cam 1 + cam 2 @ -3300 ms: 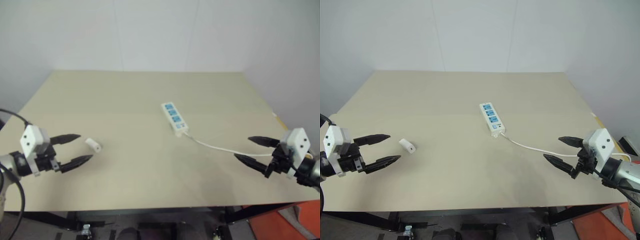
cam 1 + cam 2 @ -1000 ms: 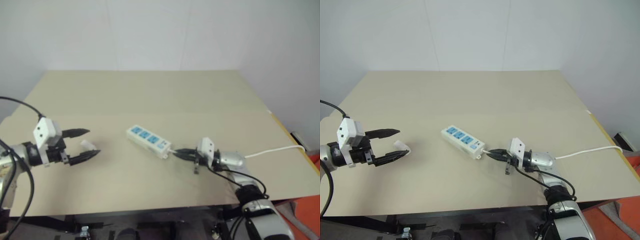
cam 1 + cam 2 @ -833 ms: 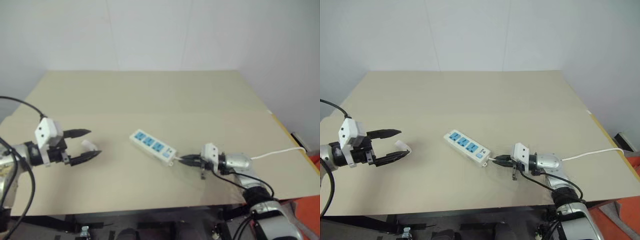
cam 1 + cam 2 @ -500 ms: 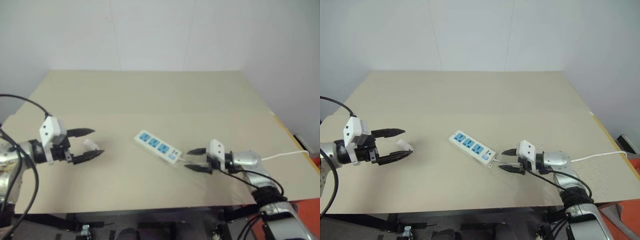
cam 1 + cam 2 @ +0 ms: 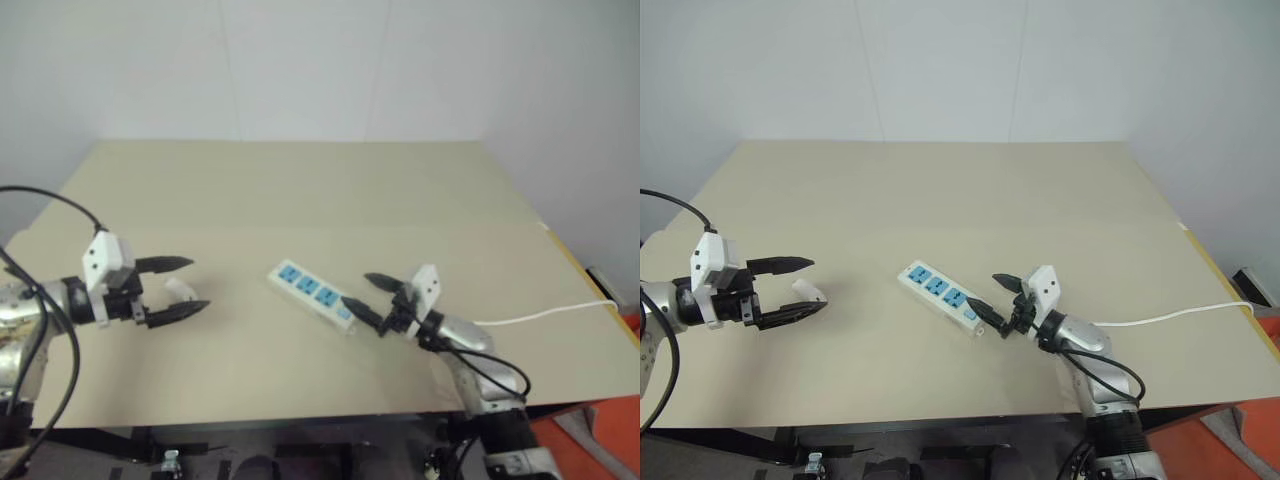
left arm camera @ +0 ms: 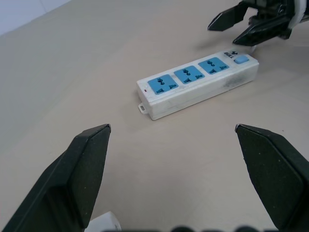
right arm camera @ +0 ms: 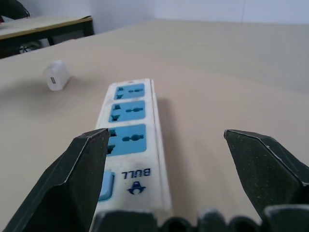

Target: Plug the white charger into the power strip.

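While both jaws gape, left end effector point(image 5: 178, 288) hovers above small white rounded plastic charger point(image 5: 181, 291), apparently untouched; close squarely. Right end effector point(image 5: 997, 294), wide, guards long white blue-socketed power strip point(image 5: 940, 292), frame centre.

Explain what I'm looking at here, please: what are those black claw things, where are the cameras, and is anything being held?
It is a two-armed robot at a beige table. Two pictures come from cameras in its head, looking down; the other two come from cameras on its wrists. The black claws are its fingers. The left gripper stands open above the white charger, which lies on the table. The right gripper is open at the switch end of the power strip, whose cord trails off to the right. Nothing is held.
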Robot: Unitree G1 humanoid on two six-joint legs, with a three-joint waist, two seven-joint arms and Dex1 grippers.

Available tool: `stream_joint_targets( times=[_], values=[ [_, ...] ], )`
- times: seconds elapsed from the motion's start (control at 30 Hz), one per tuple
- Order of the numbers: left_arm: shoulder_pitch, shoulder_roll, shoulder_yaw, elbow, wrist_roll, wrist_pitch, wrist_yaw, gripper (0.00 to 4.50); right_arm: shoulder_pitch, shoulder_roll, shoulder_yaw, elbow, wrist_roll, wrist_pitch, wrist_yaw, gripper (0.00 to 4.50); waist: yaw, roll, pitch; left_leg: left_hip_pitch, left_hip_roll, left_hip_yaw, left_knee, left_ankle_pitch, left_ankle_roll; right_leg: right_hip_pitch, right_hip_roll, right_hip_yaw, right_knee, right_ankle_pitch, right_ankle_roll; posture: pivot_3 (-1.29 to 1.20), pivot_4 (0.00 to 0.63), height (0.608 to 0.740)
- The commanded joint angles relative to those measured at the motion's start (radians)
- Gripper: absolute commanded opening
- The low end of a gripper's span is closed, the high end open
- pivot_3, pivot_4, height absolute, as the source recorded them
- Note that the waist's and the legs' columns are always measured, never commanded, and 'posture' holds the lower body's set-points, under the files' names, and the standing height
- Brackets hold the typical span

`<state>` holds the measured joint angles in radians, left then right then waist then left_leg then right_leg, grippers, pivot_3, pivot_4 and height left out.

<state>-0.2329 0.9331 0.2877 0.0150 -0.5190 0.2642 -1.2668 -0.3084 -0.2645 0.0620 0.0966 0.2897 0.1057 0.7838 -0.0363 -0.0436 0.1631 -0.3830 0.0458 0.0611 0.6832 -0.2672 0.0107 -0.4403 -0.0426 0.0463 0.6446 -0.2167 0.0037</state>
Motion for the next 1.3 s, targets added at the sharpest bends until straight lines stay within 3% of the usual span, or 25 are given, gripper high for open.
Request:
stream_joint_targets(
  times=[0.03,0.47,0.93,1.1,1.3],
  values=[
    [-0.028,0.001,0.009,-0.006,-0.02,-0.006,-0.012,4.5,-0.035,0.015,0.026,0.036,-0.024,-0.036,0.003,4.46,-0.001,0.0,0.0,0.0,0.0,0.0,0.0,0.0,0.0,0.0,0.0,0.0,0.0,0.0,0.0,0.0,0.15,0.74],
    [-0.024,0.0,0.013,-0.007,-0.008,-0.004,-0.009,4.5,-0.014,0.01,0.099,0.115,-0.086,-0.076,0.054,4.46,-0.004,0.0,0.0,0.002,0.0,0.0,0.0,0.0,0.0,0.001,0.0,0.0,0.001,0.0,0.0,0.0,0.15,0.74],
    [-0.027,0.004,0.011,-0.005,0.001,-0.008,0.0,4.5,-0.057,0.072,0.145,0.207,-0.154,-0.076,0.008,4.46,-0.017,-0.003,-0.002,0.008,0.002,0.0,0.0,0.0,0.0,0.004,0.003,0.001,0.002,0.0,0.0,0.0,0.15,0.74],
    [-0.028,0.011,0.016,-0.009,-0.002,-0.004,-0.002,4.5,-0.076,0.07,0.145,0.226,-0.162,-0.037,0.003,3.4,-0.03,-0.006,-0.003,0.014,0.003,0.0,-0.001,0.0,0.0,0.009,0.003,0.001,0.001,0.0,-0.001,0.0,0.15,0.74],
    [-0.066,0.015,-0.004,0.012,0.007,-0.014,-0.015,4.5,-0.113,0.071,0.098,0.266,-0.127,-0.128,0.03,3.41,-0.032,-0.006,-0.004,0.015,0.003,0.0,-0.002,0.0,0.0,0.011,0.003,0.001,0.001,-0.001,-0.001,0.0,0.15,0.74]
  ],
)
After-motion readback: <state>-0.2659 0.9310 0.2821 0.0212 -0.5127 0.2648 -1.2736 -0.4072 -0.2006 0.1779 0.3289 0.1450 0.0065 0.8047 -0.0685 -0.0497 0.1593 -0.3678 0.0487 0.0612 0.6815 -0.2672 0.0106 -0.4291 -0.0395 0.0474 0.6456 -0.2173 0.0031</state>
